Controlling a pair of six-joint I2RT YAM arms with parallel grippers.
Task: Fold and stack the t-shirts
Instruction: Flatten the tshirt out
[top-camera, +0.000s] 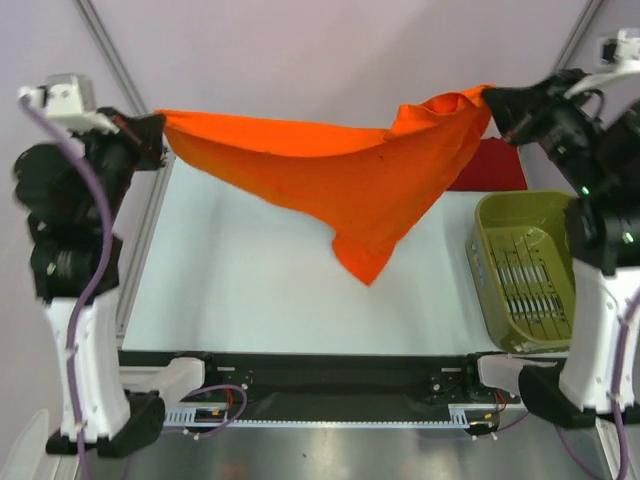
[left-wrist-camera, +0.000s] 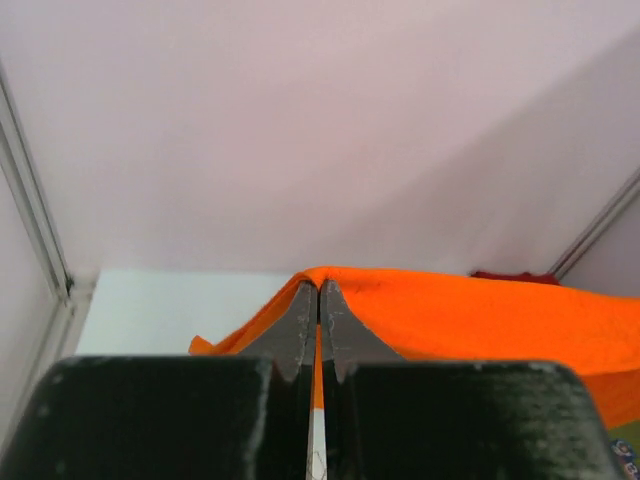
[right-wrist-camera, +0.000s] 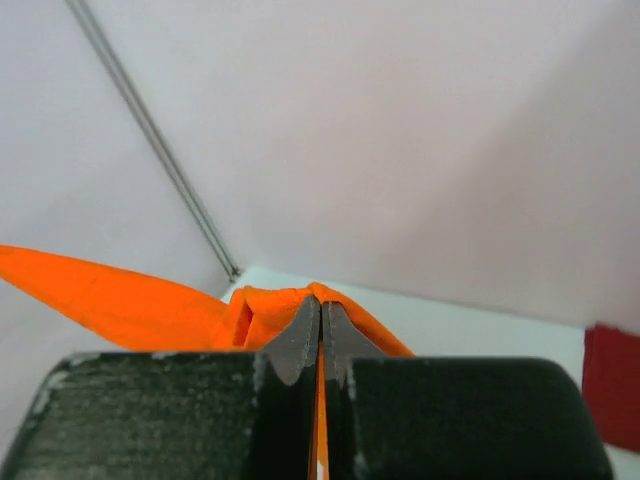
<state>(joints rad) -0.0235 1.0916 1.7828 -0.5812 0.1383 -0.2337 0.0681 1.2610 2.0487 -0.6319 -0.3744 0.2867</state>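
The orange t-shirt (top-camera: 340, 175) hangs stretched in the air between both grippers, sagging to a point above the middle of the table. My left gripper (top-camera: 158, 127) is shut on its left end; the left wrist view shows the cloth (left-wrist-camera: 480, 315) pinched in my left gripper (left-wrist-camera: 319, 292). My right gripper (top-camera: 492, 98) is shut on the bunched right end, and the right wrist view shows orange cloth (right-wrist-camera: 110, 300) pinched in my right gripper (right-wrist-camera: 321, 306). The dark red t-shirt (top-camera: 492, 166) lies flat at the back right of the table, partly hidden by the orange one; it also shows in the right wrist view (right-wrist-camera: 612, 385).
An olive-green plastic basket (top-camera: 522, 270) stands at the table's right side, in front of the red shirt. The white tabletop (top-camera: 240, 290) lies under the hanging shirt. Metal frame posts (top-camera: 110, 50) rise at the back corners.
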